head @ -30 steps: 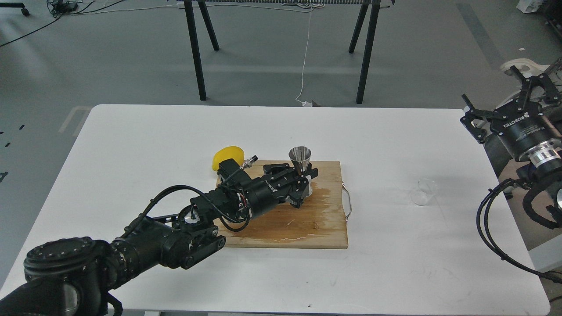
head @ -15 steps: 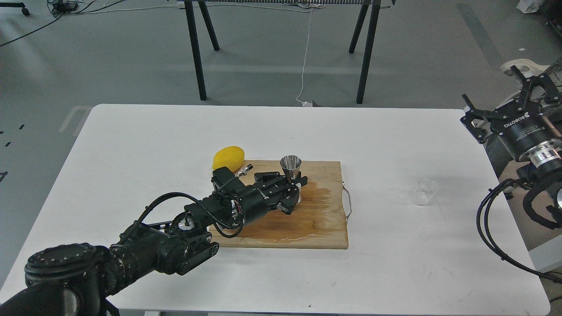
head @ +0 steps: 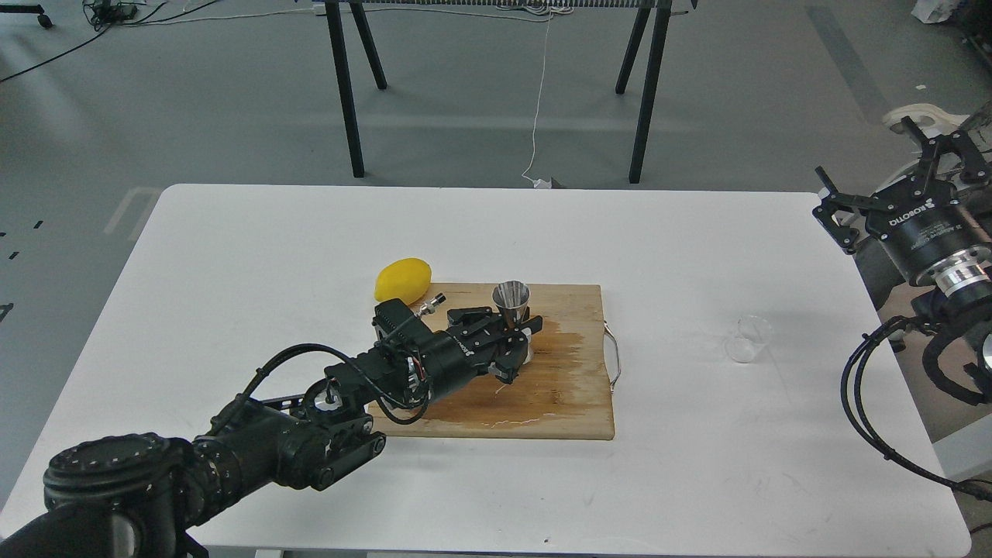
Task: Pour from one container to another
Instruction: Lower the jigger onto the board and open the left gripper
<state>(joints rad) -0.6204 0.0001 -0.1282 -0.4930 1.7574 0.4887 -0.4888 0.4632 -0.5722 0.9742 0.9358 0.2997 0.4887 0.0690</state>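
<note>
On board (head: 558,387), upright jigger (head: 512,304) between jaws

The left gripper (head: 513,338) clasps the upright steel jigger (head: 512,304) on the wooden board (head: 558,387), with the clear cup (head: 747,339) well right of the board.

The left arm reaches from the lower left, low and nearly level. The left gripper (head: 518,332) has its 2 fingers closed around the waist of the jigger (head: 512,304). The right gripper (head: 876,174) is raised at the right edge, its fingers spread apart, holding nothing.
</note>
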